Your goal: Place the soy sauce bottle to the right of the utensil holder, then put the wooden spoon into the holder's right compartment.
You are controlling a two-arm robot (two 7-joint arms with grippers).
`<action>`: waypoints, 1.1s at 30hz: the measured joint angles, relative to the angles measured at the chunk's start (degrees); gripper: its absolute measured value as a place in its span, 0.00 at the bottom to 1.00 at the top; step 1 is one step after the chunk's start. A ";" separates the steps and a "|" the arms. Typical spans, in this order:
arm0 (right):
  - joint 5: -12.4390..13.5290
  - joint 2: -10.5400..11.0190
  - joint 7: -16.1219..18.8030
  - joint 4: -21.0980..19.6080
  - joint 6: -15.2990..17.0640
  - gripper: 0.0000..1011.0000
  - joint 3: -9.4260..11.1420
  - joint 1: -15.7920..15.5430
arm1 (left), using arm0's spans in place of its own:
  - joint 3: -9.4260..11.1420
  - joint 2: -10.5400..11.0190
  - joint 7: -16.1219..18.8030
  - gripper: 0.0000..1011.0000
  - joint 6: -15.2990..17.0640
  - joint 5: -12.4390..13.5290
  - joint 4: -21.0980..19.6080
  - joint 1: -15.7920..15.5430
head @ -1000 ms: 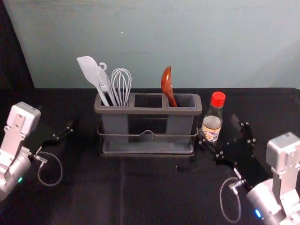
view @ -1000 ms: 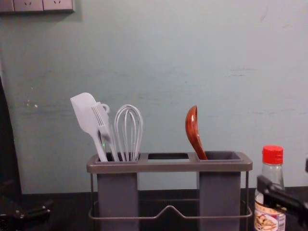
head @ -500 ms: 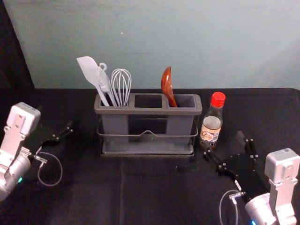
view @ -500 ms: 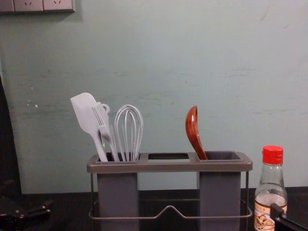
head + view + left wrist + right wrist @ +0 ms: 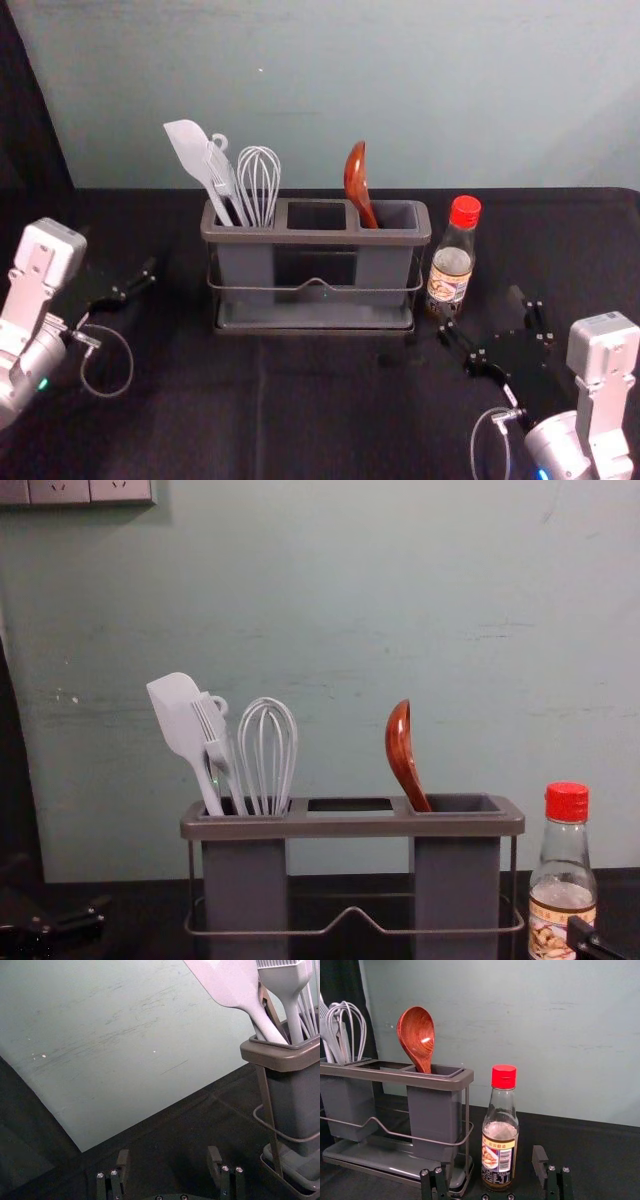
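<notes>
Beside the right end of the utensil holder point(image 5: 315, 238), a red-capped soy sauce bottle point(image 5: 450, 275) stands upright on the dark table point(image 5: 300, 420), just ahead of the right gripper point(image 5: 483, 308), whose jaws are parted. A wooden spoon point(image 5: 356, 178), bowl up, leans in the holder's right compartment (a spatula point(image 5: 190, 150), a brush point(image 5: 221, 172) and a whisk point(image 5: 260, 185) share the left one). The left gripper point(image 5: 118, 258) is parked at the table's left side, jaws spread.

Capped bottle point(image 5: 452, 264) stands right of holder point(image 5: 315, 237), glossy spoon point(image 5: 357, 181) apparently leaning in right compartment point(image 5: 400, 215).
</notes>
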 joint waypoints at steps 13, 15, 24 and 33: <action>-0.04 0.05 -0.13 -0.14 -0.15 0.99 -0.10 -0.06 | 0.00 0.00 0.00 1.00 0.00 0.00 0.00 0.00; -0.05 0.06 -0.15 -0.15 -0.16 0.99 -0.11 -0.07 | 0.00 0.00 0.00 1.00 0.00 0.00 0.00 0.00; -0.09 0.06 -0.21 -0.21 -0.21 0.99 -0.15 -0.10 | 0.00 0.00 0.00 1.00 0.00 0.00 0.00 0.00; -0.10 0.06 -0.26 -0.23 -0.25 0.99 -0.16 -0.10 | 0.00 0.00 0.00 1.00 0.00 0.00 0.00 0.00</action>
